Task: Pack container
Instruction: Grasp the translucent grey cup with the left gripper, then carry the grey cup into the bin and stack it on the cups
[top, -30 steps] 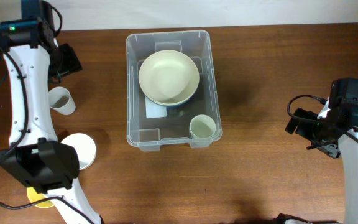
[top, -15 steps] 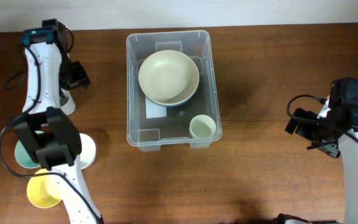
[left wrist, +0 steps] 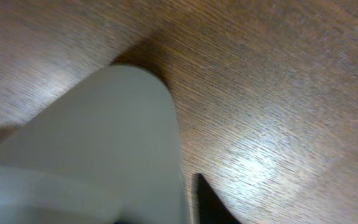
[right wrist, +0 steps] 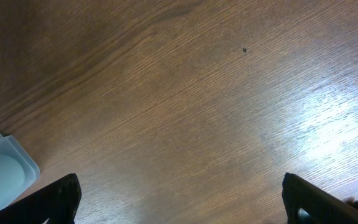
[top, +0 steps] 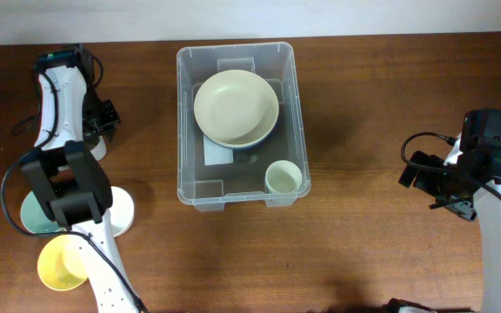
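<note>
Container (top: 183, 122) sat mid-desk (top: 364, 104), bowl (top: 236, 107) and small cup (top: 283, 178) inside. Left claw (top: 101, 122) close beside a pale cup (left wrist: 104, 143); grip could not be told. Right claw (right wrist: 188, 202) gaped wide.

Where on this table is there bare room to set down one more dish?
Bare table lies between the container and the right claw, and in front of the container. The left side is crowded: left arm, white cup, teal plate, white dish, yellow bowl.
</note>
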Tool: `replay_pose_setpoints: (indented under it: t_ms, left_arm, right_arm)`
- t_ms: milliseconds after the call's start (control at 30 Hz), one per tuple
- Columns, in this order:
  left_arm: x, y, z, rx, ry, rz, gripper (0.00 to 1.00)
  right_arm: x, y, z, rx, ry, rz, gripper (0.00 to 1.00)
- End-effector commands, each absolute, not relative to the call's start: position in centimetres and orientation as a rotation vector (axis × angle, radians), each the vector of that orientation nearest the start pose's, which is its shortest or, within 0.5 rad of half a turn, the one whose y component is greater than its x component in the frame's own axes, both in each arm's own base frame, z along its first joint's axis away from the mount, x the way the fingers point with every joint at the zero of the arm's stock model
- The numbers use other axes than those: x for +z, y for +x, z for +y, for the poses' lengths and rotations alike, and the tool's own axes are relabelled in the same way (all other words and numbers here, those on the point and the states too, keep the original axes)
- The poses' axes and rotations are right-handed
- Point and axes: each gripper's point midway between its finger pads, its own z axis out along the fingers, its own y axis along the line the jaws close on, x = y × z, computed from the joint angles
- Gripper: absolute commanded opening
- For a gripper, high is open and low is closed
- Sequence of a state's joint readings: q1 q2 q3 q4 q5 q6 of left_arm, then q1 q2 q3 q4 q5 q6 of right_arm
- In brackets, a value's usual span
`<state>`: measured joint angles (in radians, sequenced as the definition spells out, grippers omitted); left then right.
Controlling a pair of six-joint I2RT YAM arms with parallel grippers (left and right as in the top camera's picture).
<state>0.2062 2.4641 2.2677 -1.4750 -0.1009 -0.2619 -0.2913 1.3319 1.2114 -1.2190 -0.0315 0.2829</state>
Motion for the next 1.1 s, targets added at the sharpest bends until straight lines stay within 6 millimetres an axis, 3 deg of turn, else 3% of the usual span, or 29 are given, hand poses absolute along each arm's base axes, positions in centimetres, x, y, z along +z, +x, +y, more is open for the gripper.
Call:
replay_pose_setpoints:
  t_ms: [0,167,233,300,333,400,567,700,800,900,1067]
  left_arm:
    - [3.7,43.6,11.0,0.158,-0.751,3.178,0.01]
    - [4.2,43.8,11.0,0.157,-0.749,3.167,0.01]
    - [5.6,44.1,10.7,0.155,-0.734,3.146,0.01]
    - [8.1,44.7,9.9,0.150,-0.710,3.102,0.01]
    - [10.8,45.2,8.8,0.138,-0.662,3.054,0.01]
    - [14.4,45.8,6.7,0.103,-0.589,2.986,0.01]
    - [23.4,45.8,-1.1,-0.029,-0.336,2.801,0.01]
    - [27.4,44.4,-7.8,-0.101,-0.148,2.713,0.01]
    - [28.3,42.7,-13.3,-0.156,-0.022,2.703,0.01]
    - [27.8,40.6,-18.3,-0.231,0.096,2.734,0.01]
    - [26.8,37.0,-24.9,-0.322,0.267,2.775,0.01]
  right_arm:
    - [16.8,25.9,-6.9,0.058,0.794,2.770,0.99]
    - [16.8,25.9,-6.9,0.058,0.795,2.770,0.99]
    - [16.8,25.9,-6.9,0.058,0.795,2.770,0.99]
    - [16.8,25.9,-6.9,0.058,0.795,2.770,0.99]
    - [16.8,25.9,-6.9,0.058,0.795,2.770,0.99]
    - [16.8,25.9,-6.9,0.058,0.795,2.770,0.99]
    - [16.8,25.9,-6.9,0.058,0.795,2.770,0.99]
    - [16.8,25.9,-6.9,0.059,0.795,2.771,0.99]
    - [16.8,25.9,-6.9,0.060,0.795,2.771,0.99]
    - [16.8,25.9,-6.8,0.064,0.794,2.771,0.99]
    - [16.8,25.9,-6.8,0.064,0.795,2.773,0.99]
